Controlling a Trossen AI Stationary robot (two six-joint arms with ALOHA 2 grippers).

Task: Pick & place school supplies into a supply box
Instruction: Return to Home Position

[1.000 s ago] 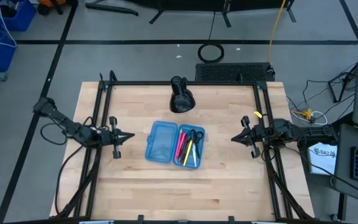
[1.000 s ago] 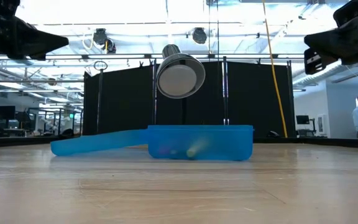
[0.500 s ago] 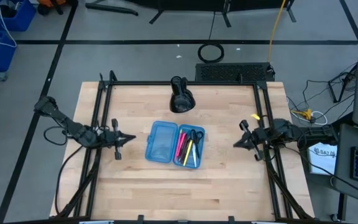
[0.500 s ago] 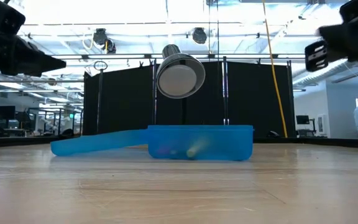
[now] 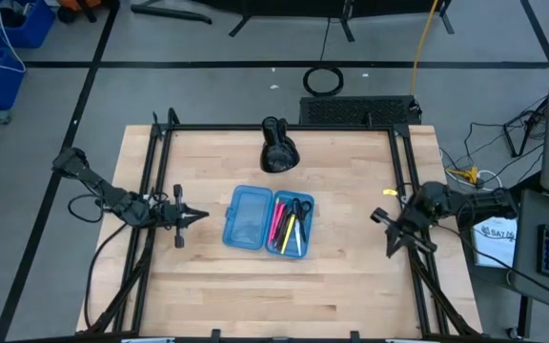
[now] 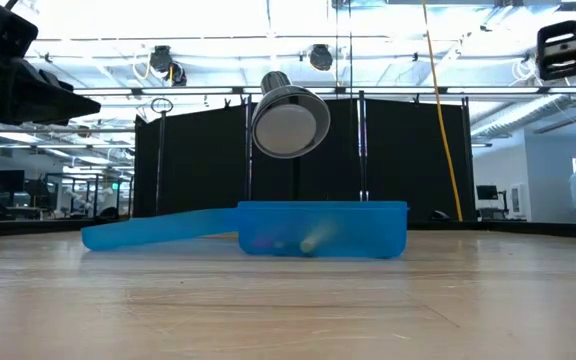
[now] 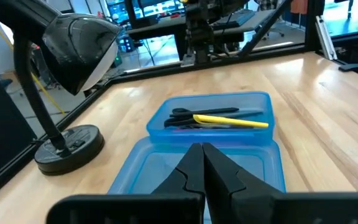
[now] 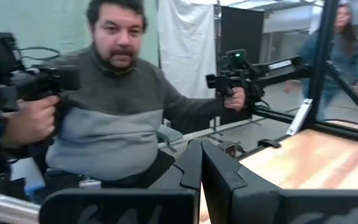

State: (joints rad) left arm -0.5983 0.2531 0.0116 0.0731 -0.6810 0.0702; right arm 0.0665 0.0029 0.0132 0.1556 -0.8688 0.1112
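The supply box [image 5: 266,221], a translucent blue case, lies open and flat on the table's middle. Its empty half [image 5: 248,218] is on the left. The school supplies [image 5: 291,225] lie in the right half: pink, yellow and black pens and small scissors [image 7: 185,112]. My left gripper [image 5: 202,215] hovers shut, left of the box, pointing at it [image 7: 202,148]. My right gripper [image 5: 387,250] hovers shut at the table's right edge, turned toward the near edge [image 8: 201,144]. Neither holds anything.
A black desk lamp [image 5: 277,148] stands on the far side of the table, behind the box. A black frame rail [image 5: 408,171] runs along the table's edges. A seated person [image 8: 114,112] holding handles shows beyond the table in the right wrist view.
My right gripper has swung away from the box toward the table's near edge and drawn back toward the right edge, staying shut. My left gripper has tipped slightly downward. The box and supplies have not moved.
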